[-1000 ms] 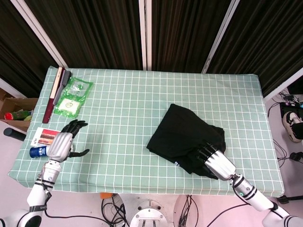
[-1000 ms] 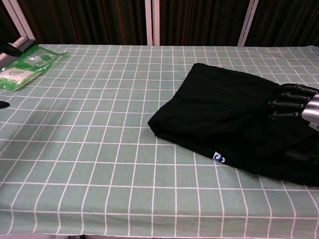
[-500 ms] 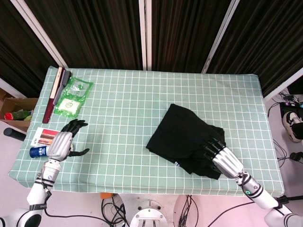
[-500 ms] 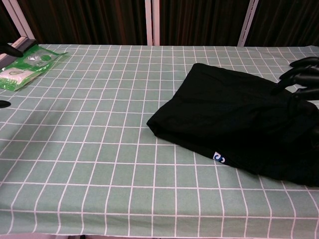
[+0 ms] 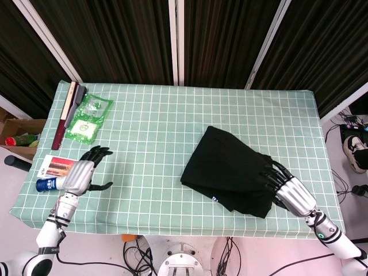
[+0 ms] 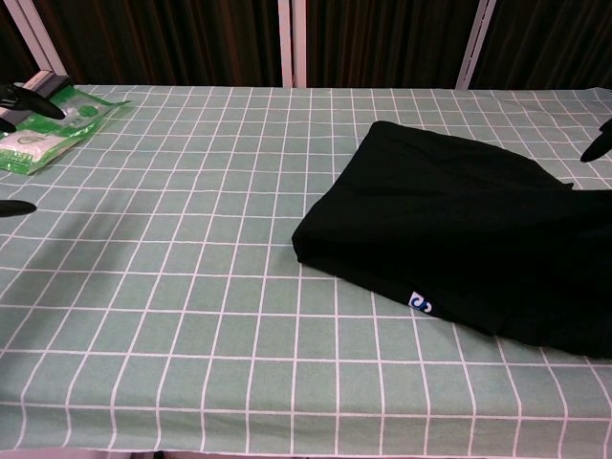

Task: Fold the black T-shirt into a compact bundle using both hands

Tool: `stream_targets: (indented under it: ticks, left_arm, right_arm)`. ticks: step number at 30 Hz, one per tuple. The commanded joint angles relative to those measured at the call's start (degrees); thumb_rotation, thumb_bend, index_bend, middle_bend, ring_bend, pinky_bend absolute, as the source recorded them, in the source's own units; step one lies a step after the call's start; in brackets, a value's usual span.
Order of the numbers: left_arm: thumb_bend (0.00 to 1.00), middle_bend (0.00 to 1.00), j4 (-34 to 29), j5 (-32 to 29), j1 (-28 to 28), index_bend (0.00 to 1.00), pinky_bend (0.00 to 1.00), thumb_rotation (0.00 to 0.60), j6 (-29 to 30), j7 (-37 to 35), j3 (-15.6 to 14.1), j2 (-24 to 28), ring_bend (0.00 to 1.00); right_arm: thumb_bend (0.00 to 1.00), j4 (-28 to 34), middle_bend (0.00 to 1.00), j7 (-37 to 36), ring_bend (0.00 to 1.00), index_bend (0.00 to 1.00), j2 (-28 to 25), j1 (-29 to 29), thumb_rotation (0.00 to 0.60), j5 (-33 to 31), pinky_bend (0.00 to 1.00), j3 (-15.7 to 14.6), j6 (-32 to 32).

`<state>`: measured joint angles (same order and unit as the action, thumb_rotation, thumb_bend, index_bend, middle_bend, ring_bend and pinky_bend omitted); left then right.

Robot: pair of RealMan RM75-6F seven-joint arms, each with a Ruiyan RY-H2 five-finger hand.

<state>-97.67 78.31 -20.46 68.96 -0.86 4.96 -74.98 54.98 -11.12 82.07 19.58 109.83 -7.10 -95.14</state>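
The black T-shirt lies folded in a rough rectangle on the right half of the green checked table; in the chest view the T-shirt shows a small blue-and-white label on its near edge. My right hand is at the shirt's right edge, fingers closed on the cloth and holding it up. Only a dark fingertip of it shows in the chest view. My left hand is far to the left near the front edge, fingers apart and empty.
Two green packets and a dark red and black flat strip lie at the far left. A printed card and a small blue object sit by my left hand. A cardboard box stands beside the table.
My right hand has lifted the shirt's right part, moved to the right and closed its fingers slightly. The shirt edge rose. My left hand drifted a little right.
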Motion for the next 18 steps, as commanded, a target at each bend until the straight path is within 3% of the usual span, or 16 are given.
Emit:
stream_targets:
  ticks: [1, 4, 7, 10, 18]
  left_arm:
    - [0.14, 0.12, -0.2, -0.4, -0.2, 0.2, 0.15, 0.6, -0.3, 0.2, 0.1, 0.1, 0.06]
    - [0.14, 0.12, -0.2, -0.5, -0.3, 0.2, 0.15, 0.6, -0.3, 0.5, 0.2, 0.1, 0.06]
    - [0.14, 0.12, -0.2, -0.5, -0.2, 0.2, 0.15, 0.6, 0.2, 0.4, 0.4, 0.1, 0.06]
    - [0.14, 0.12, 0.0, -0.4, -0.1, 0.2, 0.15, 0.6, 0.8, 0.1, 0.7, 0.0, 0.06]
    - [0.14, 0.12, 0.6, 0.5, 0.4, 0.2, 0.15, 0.6, 2.0, -0.6, 0.5, -0.5, 0.06]
  right_arm:
    - [0.14, 3.8, 0.16, 4.0, 0.06, 0.26, -1.6, 0.3, 0.6, -0.5, 0.07, -2.6, 7.0]
    - [0.08, 5.9, 0.12, 1.6, 0.05, 0.08, -2.2, -1.7, 0.6, -2.7, 0.06, -1.1, 3.3]
    - [0.07, 7.1, 0.11, -1.7, 0.04, 0.03, -3.6, -4.1, 0.6, -5.9, 0.06, 0.6, 0.1]
    - [0.1, 7.9, 0.13, -3.3, 0.04, 0.07, -5.1, -5.5, 0.6, -10.4, 0.06, 2.0, 1.4]
    - [0.24, 10.2, 0.18, -3.3, 0.04, 0.24, -5.4, -1.4, 0.6, -20.7, 0.06, 5.5, 19.2]
